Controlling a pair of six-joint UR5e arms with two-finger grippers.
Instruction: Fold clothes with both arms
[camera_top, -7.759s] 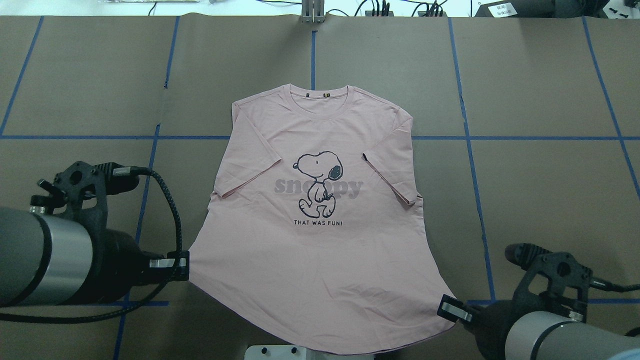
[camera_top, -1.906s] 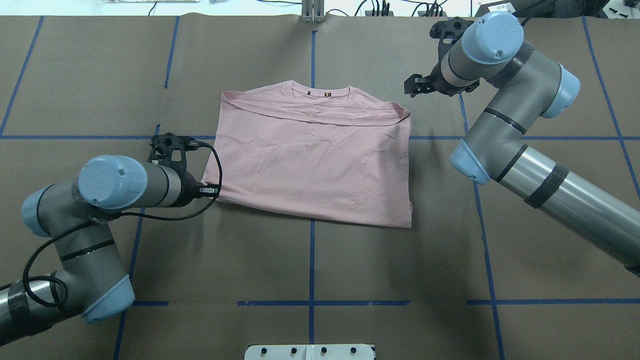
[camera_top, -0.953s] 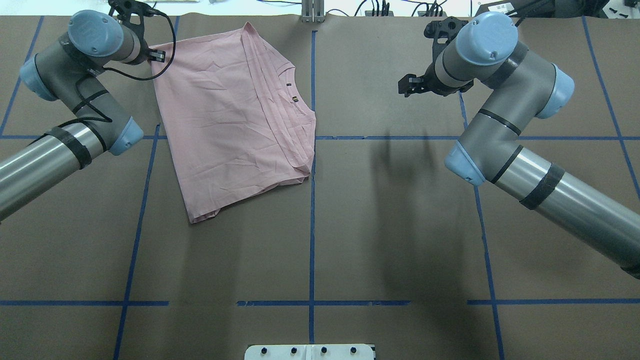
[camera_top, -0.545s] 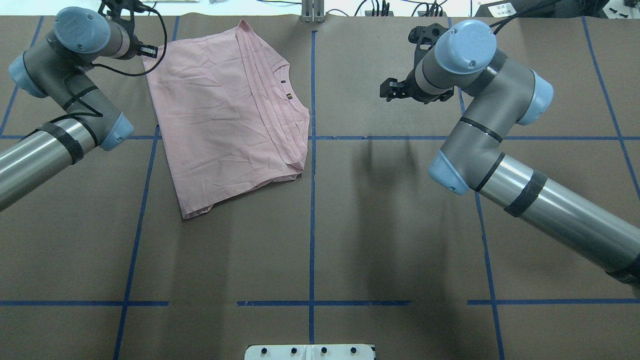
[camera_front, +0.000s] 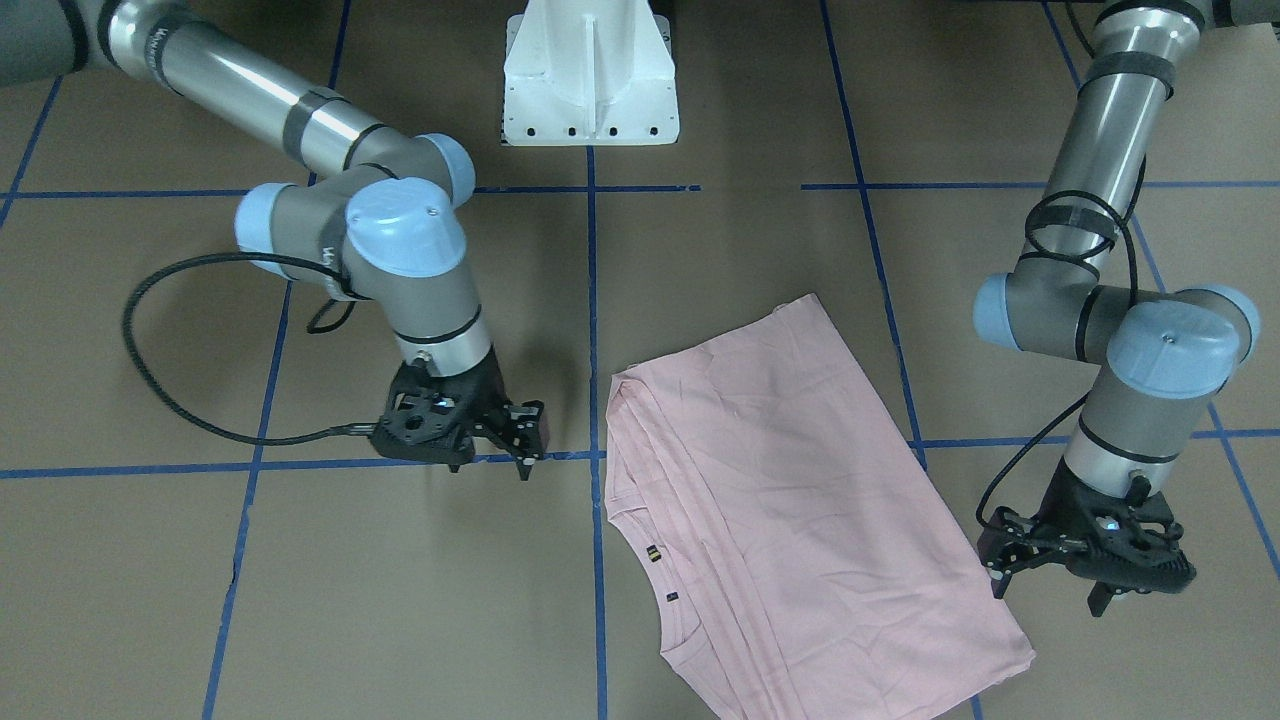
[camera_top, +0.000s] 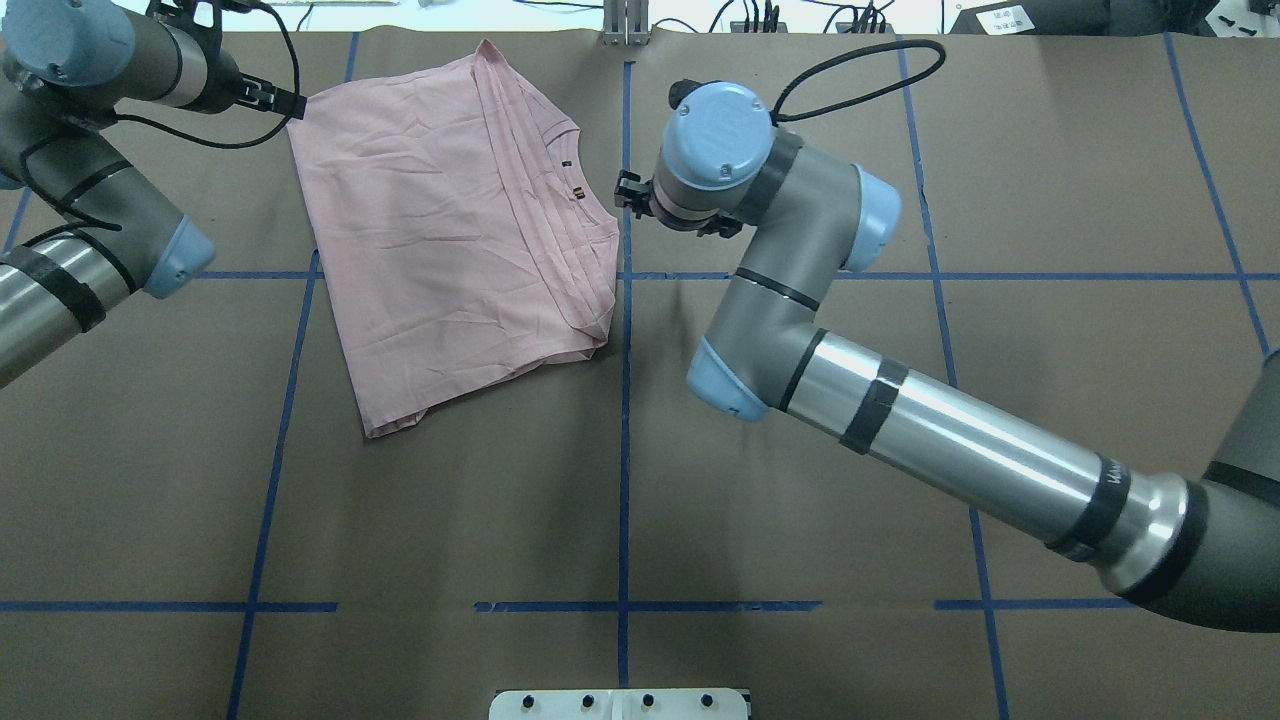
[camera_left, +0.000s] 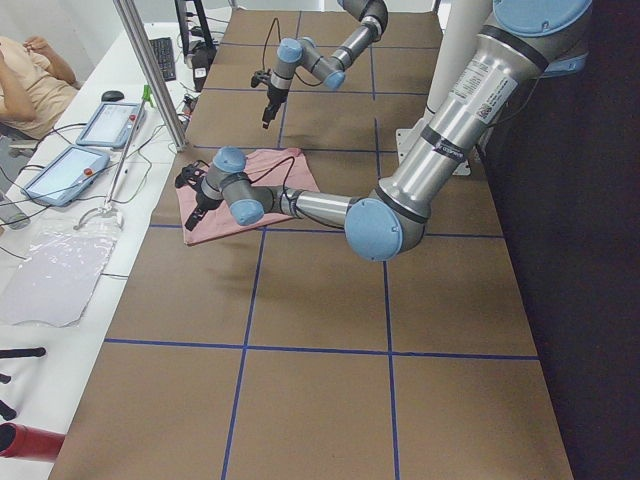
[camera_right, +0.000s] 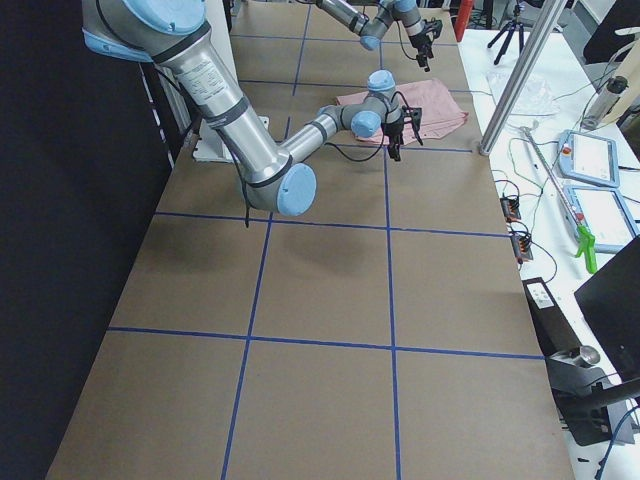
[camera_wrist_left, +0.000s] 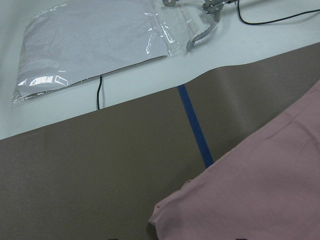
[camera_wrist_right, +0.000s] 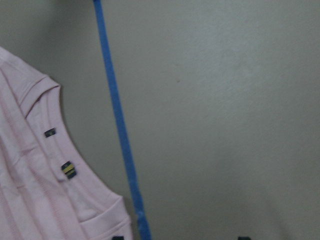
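Note:
The pale pink T-shirt (camera_top: 450, 230) lies folded and flat on the far left part of the table, collar (camera_top: 592, 205) toward the middle. Its Snoopy print is hidden. It also shows in the front view (camera_front: 800, 520). My left gripper (camera_top: 290, 105) is open and empty just off the shirt's far left corner, and in the front view (camera_front: 1047, 592) its fingers stand apart over the shirt's edge. My right gripper (camera_top: 622, 192) is open and empty just beside the collar, also seen in the front view (camera_front: 528, 445). The right wrist view shows the collar tags (camera_wrist_right: 67, 170).
Blue tape lines (camera_top: 624, 430) cross the brown table cover. The white pedestal base (camera_front: 590, 70) stands at the near edge. A clear plastic bag (camera_wrist_left: 95, 45) and cables lie past the far edge. An operator (camera_left: 30, 75) sits with tablets at the far side.
My right arm has swung left and its gripper now sits beside the collar. My left gripper has drawn slightly left, off the shirt's corner. The shirt has stayed put.

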